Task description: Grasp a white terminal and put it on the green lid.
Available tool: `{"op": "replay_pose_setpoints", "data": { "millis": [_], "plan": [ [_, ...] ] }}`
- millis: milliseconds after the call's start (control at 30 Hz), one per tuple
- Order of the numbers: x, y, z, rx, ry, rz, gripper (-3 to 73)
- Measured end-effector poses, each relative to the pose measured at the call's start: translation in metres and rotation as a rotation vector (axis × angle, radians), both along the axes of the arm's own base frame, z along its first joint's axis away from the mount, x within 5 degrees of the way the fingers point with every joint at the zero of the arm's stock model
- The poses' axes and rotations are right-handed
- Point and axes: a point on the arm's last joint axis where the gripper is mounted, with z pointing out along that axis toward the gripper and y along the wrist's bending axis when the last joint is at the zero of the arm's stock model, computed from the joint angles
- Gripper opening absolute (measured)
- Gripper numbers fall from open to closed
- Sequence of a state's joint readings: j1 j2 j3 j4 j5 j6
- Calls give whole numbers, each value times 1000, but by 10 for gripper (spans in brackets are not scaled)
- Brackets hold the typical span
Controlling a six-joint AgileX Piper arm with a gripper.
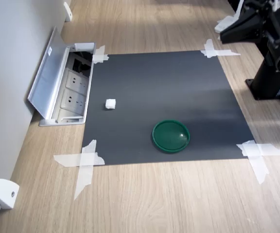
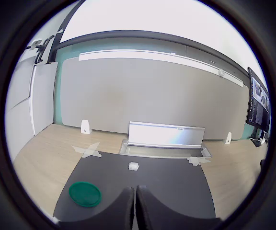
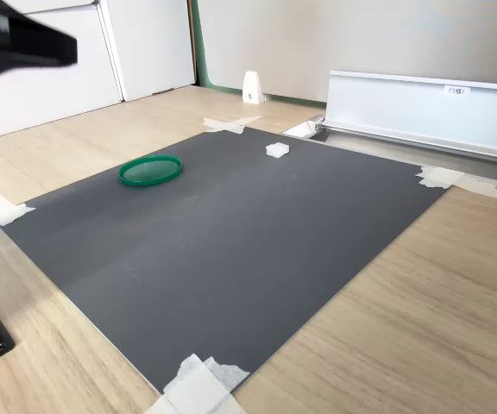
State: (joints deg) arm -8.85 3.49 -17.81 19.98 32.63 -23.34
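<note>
Wood covers the whole table, and we see a dark mat lying flat on it, held down at its four corners with white tape.

Closest to us in the first exterior view, a white bracket sits at the near left by the wall. Next comes the lid, a round green one, resting on the near part of the mat, a bit to the right. It has nothing on it. Farther back and to the left we find the terminal, a tiny white block, alone on the mat and well apart from the lid. Just past the mat's left edge, a socket box stands open with its silver flap tipped up. At the far right of the first exterior view we see the black arm, off the mat.

From the wrist view, the gripper shows as two dark fingers pressed together with only a thin line between them. It holds nothing. It is high above the mat, with the terminal straight ahead and the lid off to one side.
</note>
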Motion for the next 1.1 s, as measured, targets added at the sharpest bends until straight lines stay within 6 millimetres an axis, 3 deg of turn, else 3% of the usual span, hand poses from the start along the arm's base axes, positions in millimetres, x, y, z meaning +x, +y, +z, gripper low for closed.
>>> {"op": "replay_pose_setpoints", "data": {
  "millis": [267,467,733,900,1100],
  "plan": [
    [40,-6,41,20,138,1,-9],
    [75,-11,57,7,342,32,-9],
    [134,-25,63,-70,612,45,7],
    [173,-34,72,-111,693,48,104],
    [217,-41,80,-162,731,83,343]
  ]
}}
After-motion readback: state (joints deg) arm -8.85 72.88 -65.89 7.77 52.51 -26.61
